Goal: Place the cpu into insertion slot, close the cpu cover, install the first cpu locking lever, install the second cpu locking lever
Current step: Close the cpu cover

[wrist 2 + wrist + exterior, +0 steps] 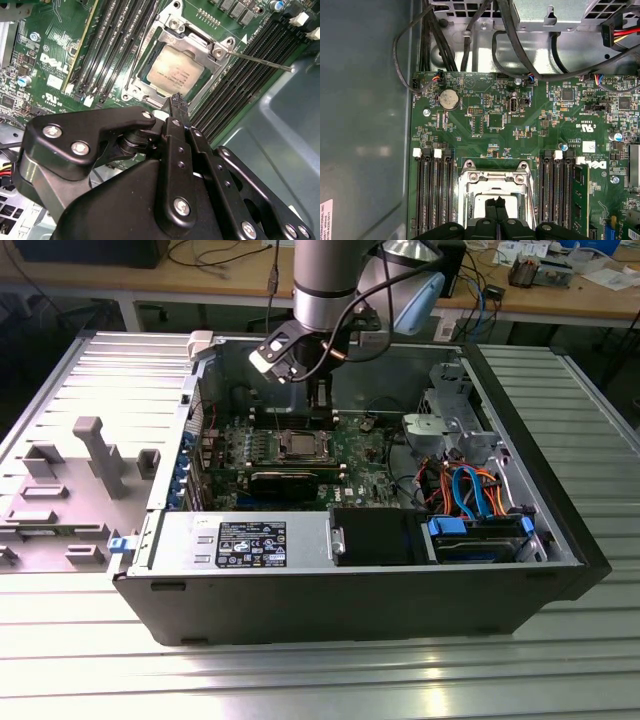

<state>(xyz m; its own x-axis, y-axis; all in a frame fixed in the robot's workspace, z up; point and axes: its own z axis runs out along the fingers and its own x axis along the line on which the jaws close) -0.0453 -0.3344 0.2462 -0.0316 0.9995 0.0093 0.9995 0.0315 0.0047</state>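
Jaws: pressed together, gripping nothing; tips over the near edge of the cover (197, 42); contact cannot be told.
Cpu (175, 75): seated beneath the cover, showing through its window.
Lever (260, 61): sticking out sideways; appears unlatched.
Risk: the closed tips may slip off the thin lever; they would strike the board (490, 135) or the memory slots (240, 85) just beside.

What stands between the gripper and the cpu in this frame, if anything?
Nothing visible. The gripper hangs over the cpu, whose top shows bare through the window of the cpu cover; the cover's frame lies around the chip's edges.
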